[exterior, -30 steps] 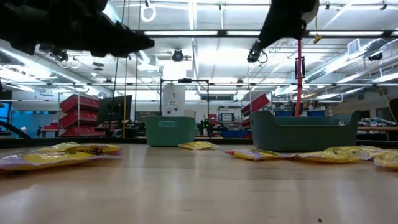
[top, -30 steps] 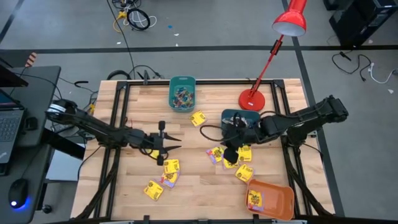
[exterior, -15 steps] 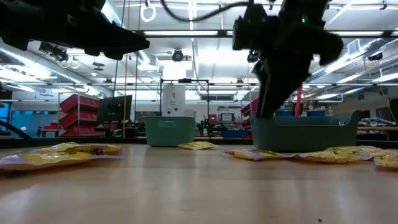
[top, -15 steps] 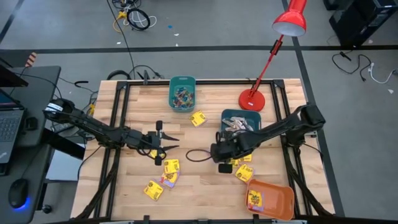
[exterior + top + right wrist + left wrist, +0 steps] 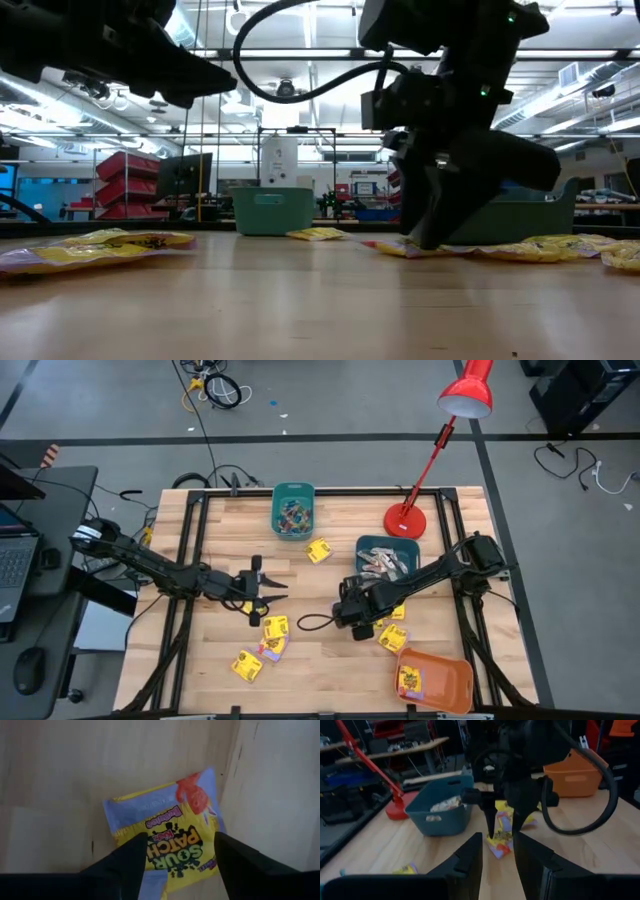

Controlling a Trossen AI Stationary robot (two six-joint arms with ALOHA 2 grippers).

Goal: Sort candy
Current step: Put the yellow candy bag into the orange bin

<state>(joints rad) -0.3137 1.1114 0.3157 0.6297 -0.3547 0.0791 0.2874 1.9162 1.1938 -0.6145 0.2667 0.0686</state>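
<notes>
The candy lies scattered on the wooden table as yellow packets [image 5: 275,628], [image 5: 319,550], [image 5: 392,637]. My right gripper [image 5: 181,840] points steeply down near the table's middle. It is open, with one finger on each side of a yellow and lilac packet [image 5: 167,837] that lies flat on the wood. The left wrist view shows that packet [image 5: 501,841] under the right gripper's fingertips [image 5: 491,832]. My left gripper [image 5: 497,851] hovers level above the table's left half [image 5: 268,582]. It is open with nothing between its fingers. My right gripper comes at the yellow packet's middle [image 5: 172,845] from above, with its open fingers pointing down across the packet. The fingertips [image 5: 428,238] are down at table height. I cannot tell whether they touch the packet, which lies flat.
A teal bin [image 5: 293,490] of small coloured pieces stands at the far edge. A dark bin [image 5: 388,543] of pale pieces stands right of centre, beside a red lamp base [image 5: 404,518]. An orange bin [image 5: 455,685] sits at the near right corner. More packets [image 5: 247,665] lie near left.
My right gripper has come down from high above the table to the packet at table height. It has shifted a little toward the table's left edge and rolled its wrist. The packets have stayed where they were.
</notes>
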